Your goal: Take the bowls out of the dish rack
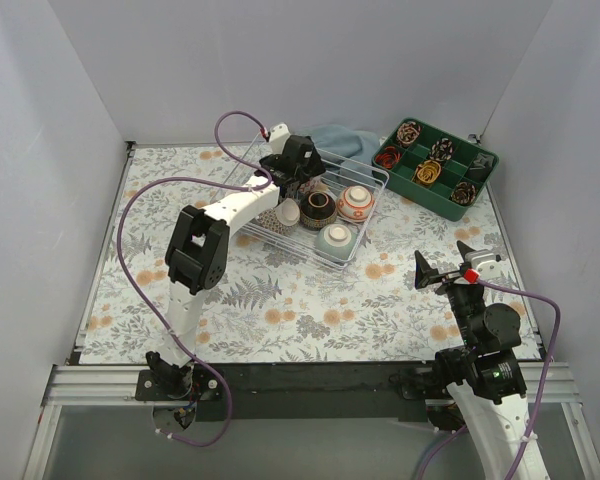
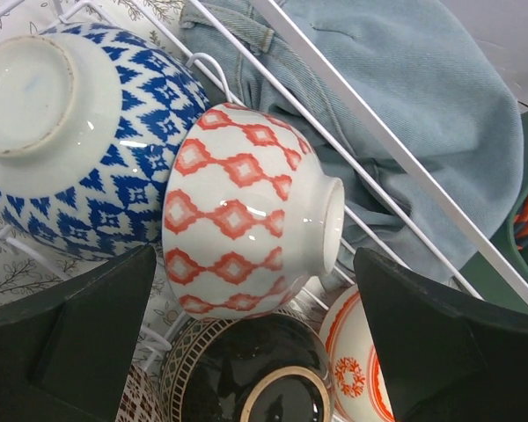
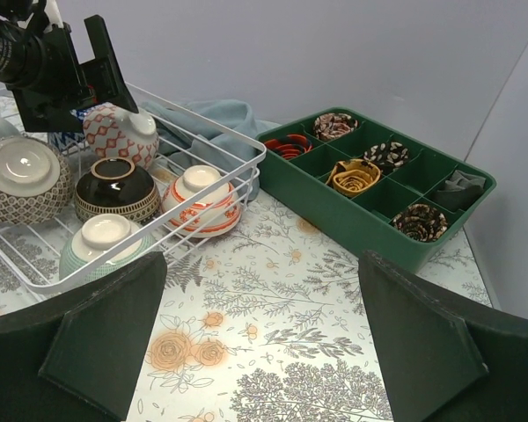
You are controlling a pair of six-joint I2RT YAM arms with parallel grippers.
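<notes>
So the dish rack [image 1: 372,178] sits on the desk [image 1: 280,300], bowls [image 1: 318,208] inside. Left fingers [image 2: 70,352] hang over its far end, spread wide either side of the red-diamond bowl [image 2: 246,211], not gripping. Right fingers [image 3: 79,343] are well off the rack, also spread open.

My left pincer [image 2: 255,281] above the rack [image 2: 396,151], a bowl [image 2: 246,211] on its side ahead between my fingers [image 2: 70,352], a second bowl [image 2: 79,132] to its left, a third bowl [image 2: 246,382] nearer me, cloth [image 2: 405,79] beyond the rack, tray [image 3: 361,224] far right.
</notes>
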